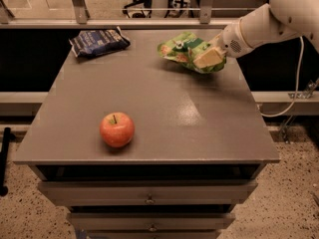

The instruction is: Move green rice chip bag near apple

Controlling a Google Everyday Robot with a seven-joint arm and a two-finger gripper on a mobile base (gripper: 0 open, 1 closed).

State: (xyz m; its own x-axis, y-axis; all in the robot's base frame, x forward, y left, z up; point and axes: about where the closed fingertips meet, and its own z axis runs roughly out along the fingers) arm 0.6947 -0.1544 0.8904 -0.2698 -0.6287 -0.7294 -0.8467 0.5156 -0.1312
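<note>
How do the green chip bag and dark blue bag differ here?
The green chip bag is bright green; the dark blue bag is navy. The green chip bag sits back right, held by the end effector; the dark blue bag lies back left, untouched. Both are snack bags far from the apple.
</note>
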